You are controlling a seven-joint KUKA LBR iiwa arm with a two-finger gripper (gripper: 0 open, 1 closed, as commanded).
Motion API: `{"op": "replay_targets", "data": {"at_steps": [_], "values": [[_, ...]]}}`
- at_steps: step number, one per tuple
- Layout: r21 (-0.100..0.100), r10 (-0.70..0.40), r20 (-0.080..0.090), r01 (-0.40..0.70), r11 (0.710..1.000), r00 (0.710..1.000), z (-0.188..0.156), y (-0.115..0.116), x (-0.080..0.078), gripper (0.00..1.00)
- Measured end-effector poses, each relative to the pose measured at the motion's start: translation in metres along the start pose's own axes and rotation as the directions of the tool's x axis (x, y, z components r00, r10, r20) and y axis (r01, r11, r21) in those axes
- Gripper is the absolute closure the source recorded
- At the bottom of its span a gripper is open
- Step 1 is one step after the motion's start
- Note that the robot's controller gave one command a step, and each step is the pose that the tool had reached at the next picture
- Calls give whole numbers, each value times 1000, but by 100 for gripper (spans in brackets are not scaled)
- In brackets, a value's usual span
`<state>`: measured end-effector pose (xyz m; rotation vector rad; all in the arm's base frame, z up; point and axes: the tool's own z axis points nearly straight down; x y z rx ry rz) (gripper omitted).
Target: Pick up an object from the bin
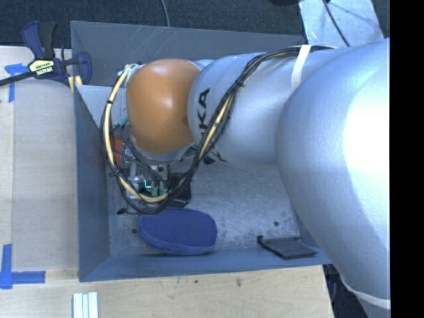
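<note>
The arm (278, 111) hogs most of the bin (89, 177), wrist low by the left wall. A blue oval pad (179, 230) lies just beside the gripper (154, 185), on the near-wall side, long axis running left-right along that wall. A small black flat piece (286, 246) sits well off to the right. Can't tell if the gripper's open or closed.

Bright light from above, glare on silver arm (311, 111), sheen on orange cover (159, 105), shadowed bin floor (245, 201)
</note>
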<state>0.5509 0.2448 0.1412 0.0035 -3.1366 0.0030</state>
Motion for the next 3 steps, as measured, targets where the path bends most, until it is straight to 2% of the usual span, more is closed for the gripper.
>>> {"op": "replay_targets", "data": {"at_steps": [1,2,3], "values": [[-6,-274,12,274,962,962,69,-55,-59,0],[-3,-273,4,273,962,962,69,-57,-57,100],[0,-293,8,293,956,956,-144,-43,-67,100]]}}
